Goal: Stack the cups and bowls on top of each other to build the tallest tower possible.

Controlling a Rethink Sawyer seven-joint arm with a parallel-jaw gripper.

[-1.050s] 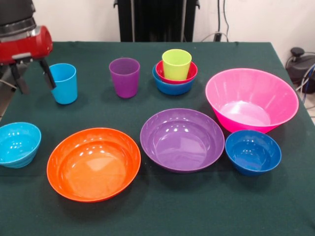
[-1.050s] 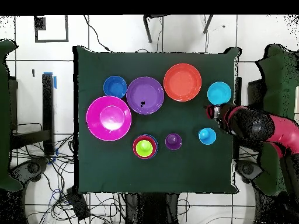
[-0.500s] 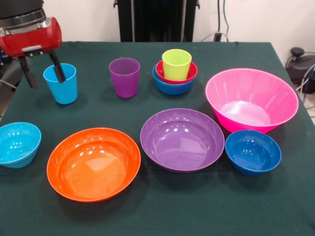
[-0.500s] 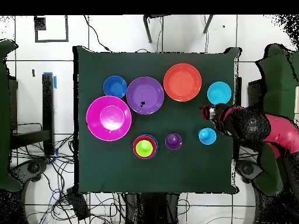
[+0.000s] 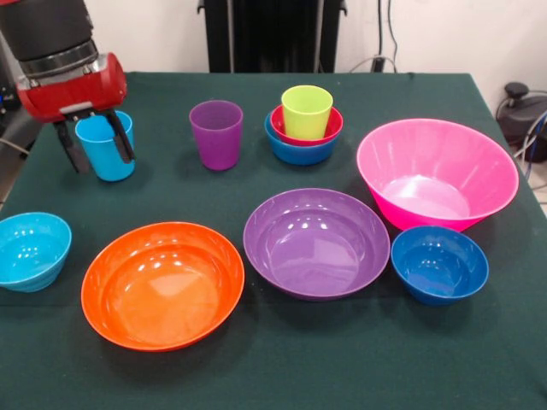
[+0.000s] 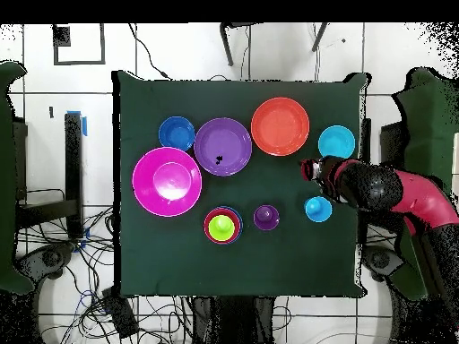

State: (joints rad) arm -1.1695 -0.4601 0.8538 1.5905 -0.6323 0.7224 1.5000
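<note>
Front view, left to right: cyan bowl (image 5: pixel 32 249) sits alone at the table's (image 5: pixel 256 367) left edge, upright and empty. Behind it the gripper (image 5: pixel 94 145) hangs well above the table, in front of the light blue cup (image 5: pixel 105 145), fingers (image 5: pixel 122 142) spread, one left of the cup, one in front of it in the view; they do not touch it, the cup stands upright on the cloth. Red wrist housing (image 5: pixel 73 85) covers the cup's back rim. Orange bowl (image 5: pixel 162 285) lies near the front, wide and shallow, just right of the cyan one, not touching. Purple cup (image 5: pixel 216 134) stands upright between the blue cup and the tower (image 5: pixel 304 125), apart from both. Purple bowl (image 5: pixel 316 243) sits just beside the orange bowl, small gap. Tower at the back: lime cup (image 5: pixel 307 111) in red bowl (image 5: pixel 329 130) in blue bowl (image 5: pixel 299 152), all nested upright. Pink bowl (image 5: pixel 437 173) is big and deep, right of the tower, close to the purple bowl's rim. Dark blue bowl (image 5: pixel 439 264) sits in front of the pink one, their rims about touching. Overhead view: arm (image 6: pixel 394 190) reaches in from the right table edge, gripper between cyan bowl (image 6: pixel 336 142) and blue cup (image 6: pixel 317 210), clear of the cup; the space between the blue cup and the purple cup (image 6: pixel 265 217) is bare cloth.
</note>
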